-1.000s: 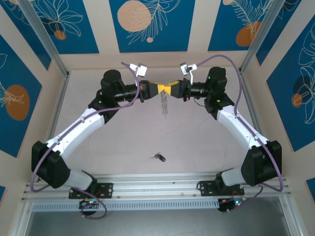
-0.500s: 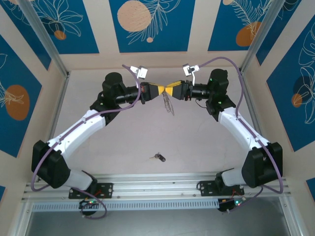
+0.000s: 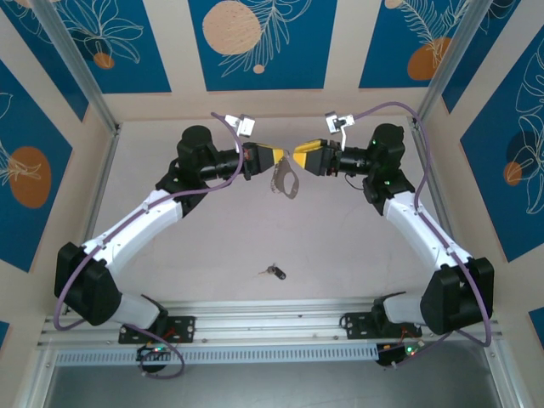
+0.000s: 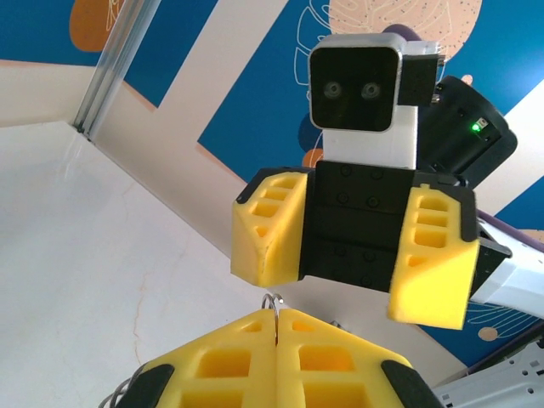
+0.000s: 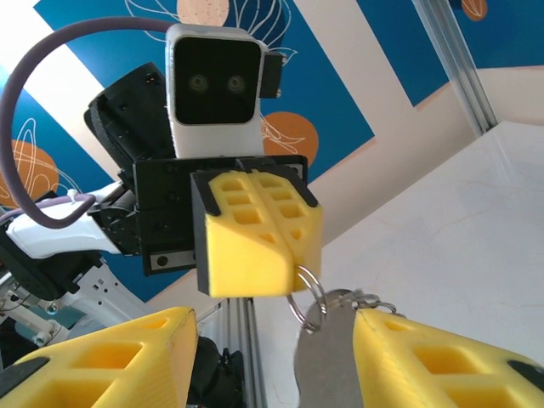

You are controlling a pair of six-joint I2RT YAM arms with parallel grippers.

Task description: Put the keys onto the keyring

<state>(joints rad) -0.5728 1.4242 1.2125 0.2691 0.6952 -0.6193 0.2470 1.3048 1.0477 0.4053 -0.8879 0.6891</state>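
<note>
Pinching the keyring (image 3: 287, 180) at its top edge, the left gripper (image 3: 279, 156) holds it in the air above the far half of the tabletop (image 3: 212, 229), its jaws pressed together on the thin wire. The oval loop hangs below the yellow fingertips, its fringe of small silvery pieces dangling with it.

Just beside it, the right gripper (image 3: 297, 155) faces the left one with its jaws spread and nothing between them; a narrow gap separates the two grippers.

From the left wrist, the left gripper (image 4: 276, 327) shows a sliver of wire ring (image 4: 274, 306) poking up from the seam of its closed yellow fingers, and the right gripper (image 4: 348, 255) stands opposite with its fingers wide apart.

From the right wrist, the right gripper (image 5: 272, 340) frames the keyring (image 5: 325, 365) between its open fingers without touching it, while the left gripper (image 5: 289, 255) clamps the ring from above.

One small key (image 3: 274, 272) with a black head lies flat on the tabletop near the front rail, well apart from both grippers.
</note>
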